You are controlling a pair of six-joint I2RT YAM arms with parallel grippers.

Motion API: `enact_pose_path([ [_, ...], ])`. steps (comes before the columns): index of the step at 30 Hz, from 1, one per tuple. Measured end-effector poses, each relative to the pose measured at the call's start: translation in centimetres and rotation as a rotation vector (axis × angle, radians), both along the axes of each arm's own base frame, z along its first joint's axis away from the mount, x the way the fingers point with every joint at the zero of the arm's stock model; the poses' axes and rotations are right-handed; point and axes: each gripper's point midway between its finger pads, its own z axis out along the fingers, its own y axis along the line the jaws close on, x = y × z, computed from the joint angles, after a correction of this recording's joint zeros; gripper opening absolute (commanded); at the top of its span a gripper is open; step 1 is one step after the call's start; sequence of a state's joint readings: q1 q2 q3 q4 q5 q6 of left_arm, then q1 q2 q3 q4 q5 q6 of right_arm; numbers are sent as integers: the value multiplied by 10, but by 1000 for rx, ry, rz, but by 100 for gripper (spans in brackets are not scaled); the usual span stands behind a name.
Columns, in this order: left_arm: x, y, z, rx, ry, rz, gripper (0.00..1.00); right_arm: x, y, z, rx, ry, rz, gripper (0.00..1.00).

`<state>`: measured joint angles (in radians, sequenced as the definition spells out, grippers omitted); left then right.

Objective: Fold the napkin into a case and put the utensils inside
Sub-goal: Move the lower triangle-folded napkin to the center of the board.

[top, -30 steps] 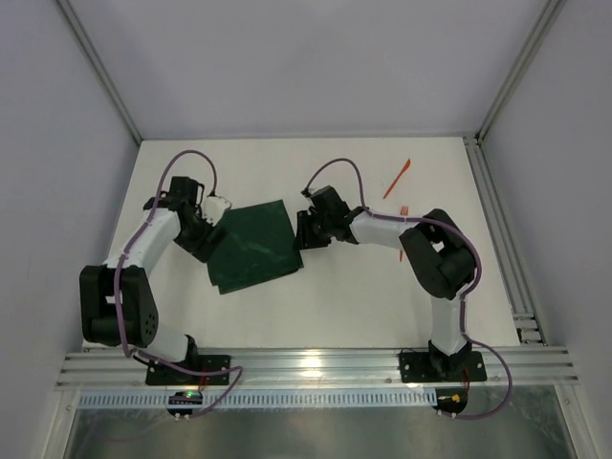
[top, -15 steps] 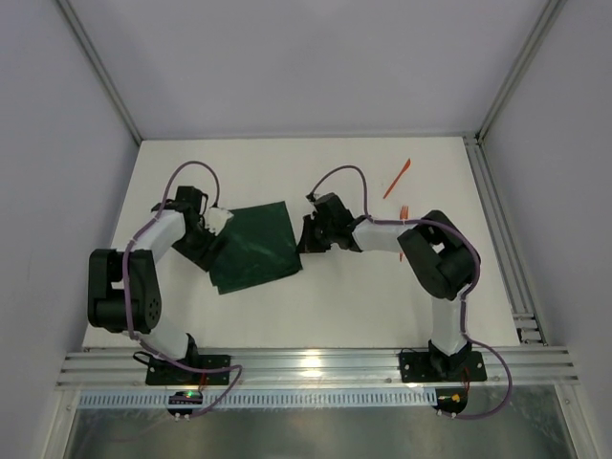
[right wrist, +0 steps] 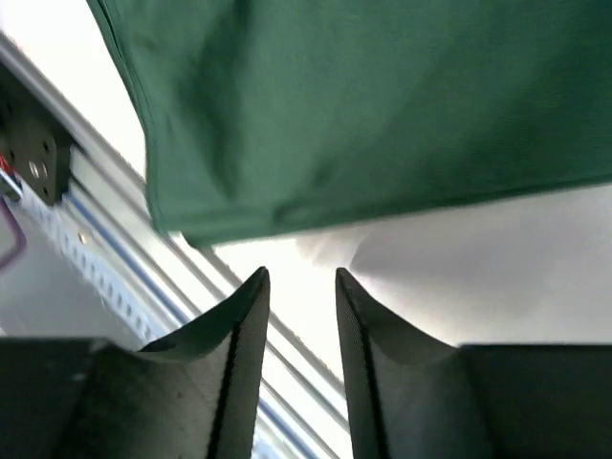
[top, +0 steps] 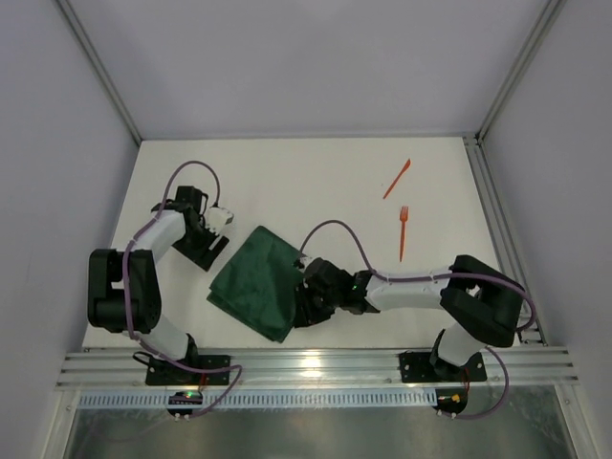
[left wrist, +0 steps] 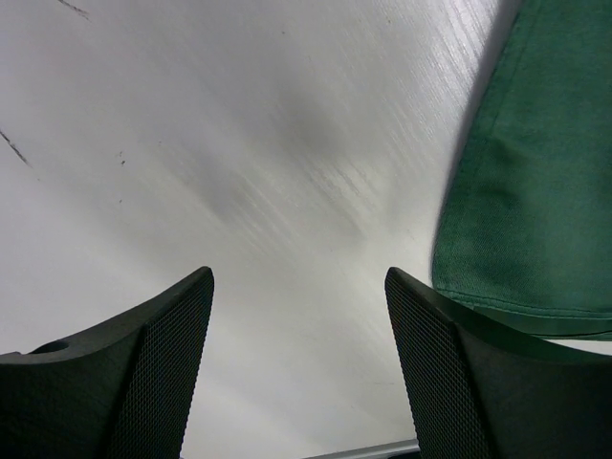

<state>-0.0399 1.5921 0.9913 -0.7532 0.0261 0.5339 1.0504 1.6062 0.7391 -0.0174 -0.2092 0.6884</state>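
Nearest the arm bases, the right gripper [top: 304,308] sits low at the near right edge of the napkin [top: 258,282]. In its wrist view the fingers [right wrist: 239,359] stand slightly apart with only bare table between them; the cloth edge lies just beyond the tips, so nothing is held. The napkin lies as a folded, layered dark green slab, set diagonally toward the near edge of the table [top: 287,182]. Further back on the left, the left gripper [top: 212,239] rests just beside the napkin's far left corner, jaws wide and empty, the cloth just beside its right finger [left wrist: 478,382].

Farthest off, well apart on the right, lie 2 orange utensils: the fork [top: 403,232] and the knife [top: 397,179], untouched.

Judgement: folding is in hand, the case unfinished. The next move calls for a fresh grip on a cloth edge.
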Motion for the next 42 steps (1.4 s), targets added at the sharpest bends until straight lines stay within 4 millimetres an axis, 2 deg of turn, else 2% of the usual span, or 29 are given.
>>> enact_pose_path([
  [2, 0, -1, 2, -6, -6, -2, 74, -14, -10, 6, -16, 11, 26, 42],
  [3, 0, -2, 4, -10, -10, -3, 74, -13, -17, 10, -27, 10, 22, 43],
  [5, -1, -3, 7, -18, -19, -5, 74, 0, -31, 23, -41, -22, 3, 45],
  [9, -2, -5, 12, -29, -29, -7, 74, 53, -49, 60, -45, -131, -40, 46],
  [11, -5, -6, 13, -38, -27, -9, 70, 87, -56, 78, -44, -208, -62, 46],
  [13, -10, -9, 13, -51, -17, -13, 67, 117, -62, 87, -62, -266, -74, 47],
  [15, -19, -11, 12, -67, 2, -21, 65, 137, -64, 83, -91, -292, -61, 46],
  [18, -40, -13, 10, -70, 41, -55, 65, 152, -65, 56, -145, -260, -18, 45],
  [21, -65, -15, 2, -64, 96, -101, 65, 157, -67, 26, -187, -206, 21, 45],
  [24, -87, -23, -10, -54, 159, -161, 65, 151, -68, 3, -210, -149, 62, 44],
  [28, -95, -32, -17, -25, 181, -231, 64, 146, -61, 2, -169, -133, 90, 41],
  [30, -94, -32, -21, 5, 188, -250, 62, 143, -59, -1, -147, -128, 97, 36],
  [31, -92, -30, -25, 23, 191, -253, 59, 139, -59, -1, -133, -122, 101, 29],
  [34, -83, -22, -27, 86, 202, -239, 53, 132, -60, -4, -115, -108, 100, 22],
  [38, -70, -21, -27, 116, 203, -236, 53, 124, -60, -5, -78, -104, 81, 21],
  [42, -43, -23, -25, 139, 165, -247, 52, 116, -64, -4, -54, -95, 45, 21],
])
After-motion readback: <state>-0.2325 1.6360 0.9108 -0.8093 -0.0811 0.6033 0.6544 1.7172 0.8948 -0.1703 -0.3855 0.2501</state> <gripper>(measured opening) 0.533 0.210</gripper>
